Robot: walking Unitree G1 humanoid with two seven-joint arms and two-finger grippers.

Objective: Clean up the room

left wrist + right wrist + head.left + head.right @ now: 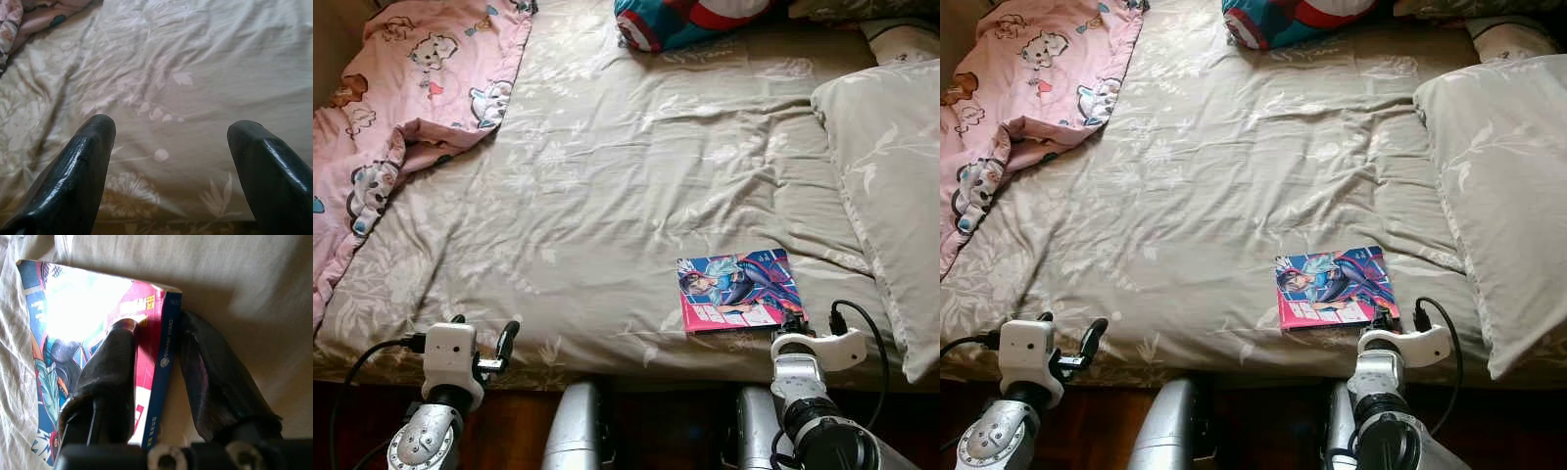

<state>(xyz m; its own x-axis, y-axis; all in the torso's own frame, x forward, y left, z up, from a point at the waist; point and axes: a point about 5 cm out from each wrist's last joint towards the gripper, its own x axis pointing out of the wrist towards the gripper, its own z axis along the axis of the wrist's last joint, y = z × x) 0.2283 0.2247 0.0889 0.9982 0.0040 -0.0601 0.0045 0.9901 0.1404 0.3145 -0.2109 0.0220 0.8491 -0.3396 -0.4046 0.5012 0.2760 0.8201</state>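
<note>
The right end effector [151, 340] straddles the book's [736, 289] spine at lower right, fingers apart, unlifted; left end effector [171, 132] gapes idle.

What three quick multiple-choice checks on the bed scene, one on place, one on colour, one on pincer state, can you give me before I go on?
1. Where does the comic book lie?
A. On the bedsheet near the bed's front edge
B. On the pillow
C. On the floor

2. What colour is the blanket at the robot's left?
A. Blue
B. Pink
C. Green

3. How is the left pincer?
A. Shut on cloth
B. Open, holding nothing
C. Shut on the book

Key: 1 A, it rests flat on the sheet by the right pincer. 2 B, pink with cartoon animals. 3 B, fingers spread over bare sheet.
</note>
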